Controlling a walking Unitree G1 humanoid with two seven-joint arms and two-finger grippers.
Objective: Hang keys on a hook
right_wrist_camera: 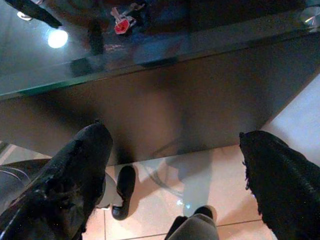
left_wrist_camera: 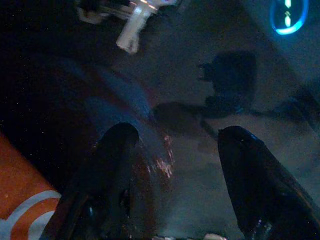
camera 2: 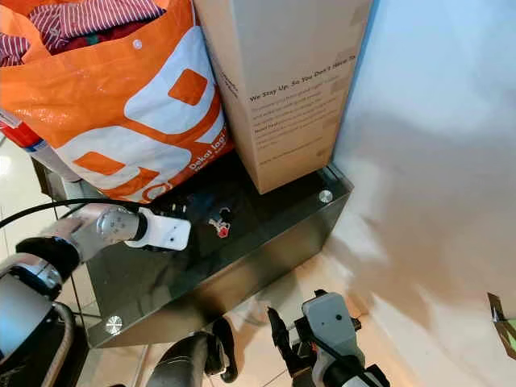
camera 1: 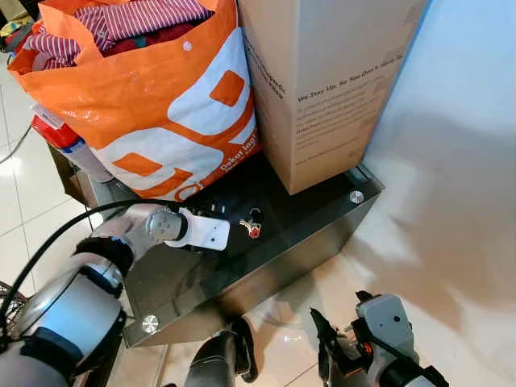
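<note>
The left gripper [left_wrist_camera: 172, 165], fingers apart, is reaching right toward the keys [camera 1: 252, 227] on the table [camera 1: 306, 234]; next it needs closing on them.

The right gripper [right_wrist_camera: 175, 165] is hanging open.

upper left of the frame: orange bag [camera 1: 161, 113] with white geometric shapes and lettering; contents, red-and-white striped cloth [camera 1: 137, 18]. top centre: tan cardboard box [camera 1: 322, 81] with dark printed text. centre: dark, glossy glass surface [camera 1: 306, 222] with round silver corner studs. on it: keys [camera 1: 251, 226], silver with a red tag. floor [camera 1: 451, 266]: pale cream tiles. lower left: silver arm, white wrist housing on the left hand [camera 1: 211, 211]. lower right: right hand [right_wrist_camera: 175, 165], black fingers.
</note>
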